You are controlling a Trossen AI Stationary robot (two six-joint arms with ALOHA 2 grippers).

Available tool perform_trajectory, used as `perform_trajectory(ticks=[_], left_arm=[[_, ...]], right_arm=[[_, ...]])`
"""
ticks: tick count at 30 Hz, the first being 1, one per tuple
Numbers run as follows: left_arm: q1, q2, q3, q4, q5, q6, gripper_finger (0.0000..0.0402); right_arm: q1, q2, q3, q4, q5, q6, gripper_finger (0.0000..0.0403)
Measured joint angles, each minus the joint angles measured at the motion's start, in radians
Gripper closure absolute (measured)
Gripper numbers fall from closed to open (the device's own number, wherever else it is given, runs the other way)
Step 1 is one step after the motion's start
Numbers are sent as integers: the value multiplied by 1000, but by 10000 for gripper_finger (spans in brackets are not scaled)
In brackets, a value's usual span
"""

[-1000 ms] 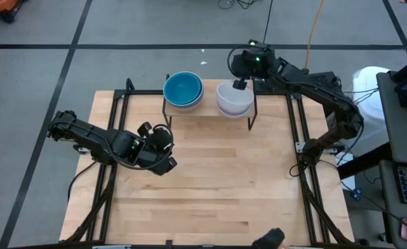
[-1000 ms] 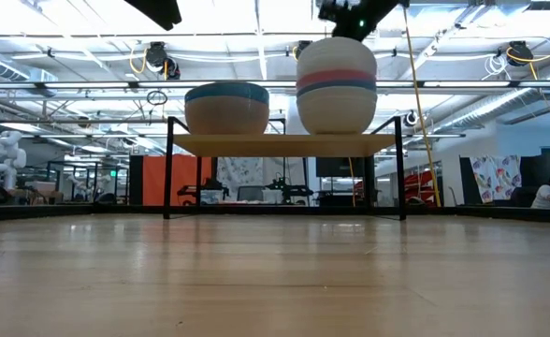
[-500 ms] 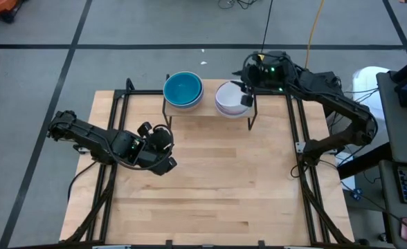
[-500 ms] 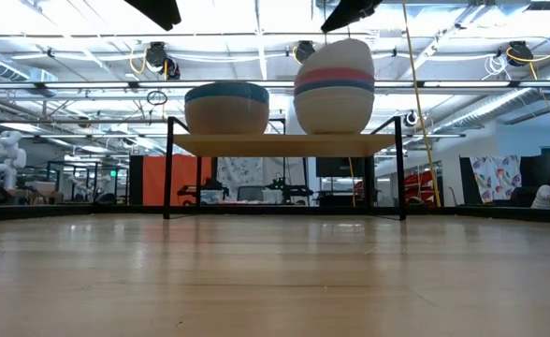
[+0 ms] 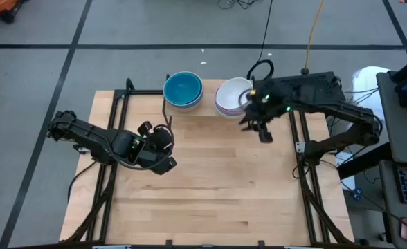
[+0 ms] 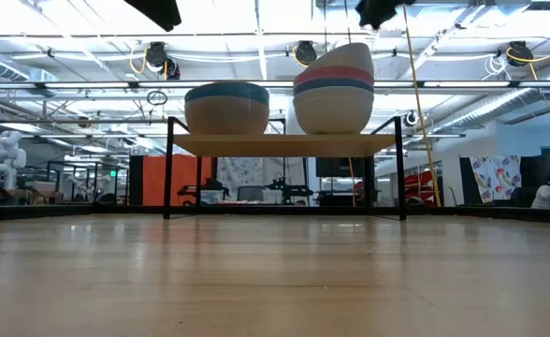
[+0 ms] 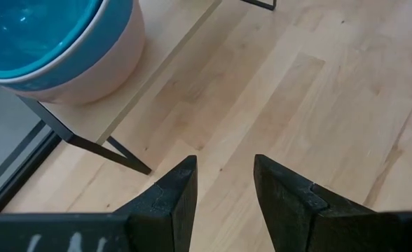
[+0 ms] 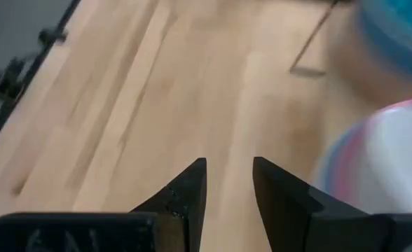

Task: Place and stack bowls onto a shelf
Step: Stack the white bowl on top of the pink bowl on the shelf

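The shelf (image 5: 205, 109) (image 6: 284, 144) stands at the table's far edge and carries two stacks of bowls. The left stack (image 5: 183, 90) (image 6: 226, 108) has a teal bowl on top. The right stack (image 5: 231, 98) (image 6: 334, 87) has a white bowl on top with pink and blue rims below, and its upper bowls sit tilted. My right gripper (image 5: 262, 128) (image 8: 228, 185) is open and hovers over the table just near-right of that stack. My left gripper (image 5: 163, 149) (image 7: 223, 189) is open and waits over the table's left half, facing the shelf.
Bare wooden tabletop (image 5: 217, 180) stretches from the shelf to the near edge. Black frame rails (image 5: 304, 166) run along both sides of the table. The shelf's thin black legs (image 7: 125, 155) stand ahead of my left gripper.
My right gripper has drawn back from the far rim of the right stack, passing over it toward the table's near and right side, and has turned about. The right stack's upper bowls, level a second ago, now sit tilted.
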Motion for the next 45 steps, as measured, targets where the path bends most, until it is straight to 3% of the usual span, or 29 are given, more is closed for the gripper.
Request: perform_trajectory(ticks=[4, 9, 17, 22, 31, 33, 36, 40, 45], left_arm=[[1, 0, 0, 0, 0, 13, 254], [3, 0, 0, 0, 0, 19, 254], [2, 0, 0, 0, 1, 18, 254], [2, 0, 0, 0, 1, 18, 254], [3, 0, 0, -2, 3, 19, 254], [6, 0, 0, -3, 4, 20, 254], [11, 0, 0, -3, 3, 29, 254], [23, 0, 0, -1, 3, 43, 254], [40, 0, 0, 0, 3, 45, 254]], right_arm=[[24, 3, -136, 54, 1, -21, 293], [28, 3, -303, 256, 6, -33, 293], [28, 3, -450, 454, 93, -30, 293], [36, -15, -431, 420, 86, -27, 293], [97, -145, -222, 328, 89, -31, 293], [100, -169, -188, 378, 138, -53, 293], [87, -192, -182, 449, 303, -110, 293], [33, -183, -183, 433, 464, -187, 293], [-46, -143, -185, 431, 479, -187, 293]])
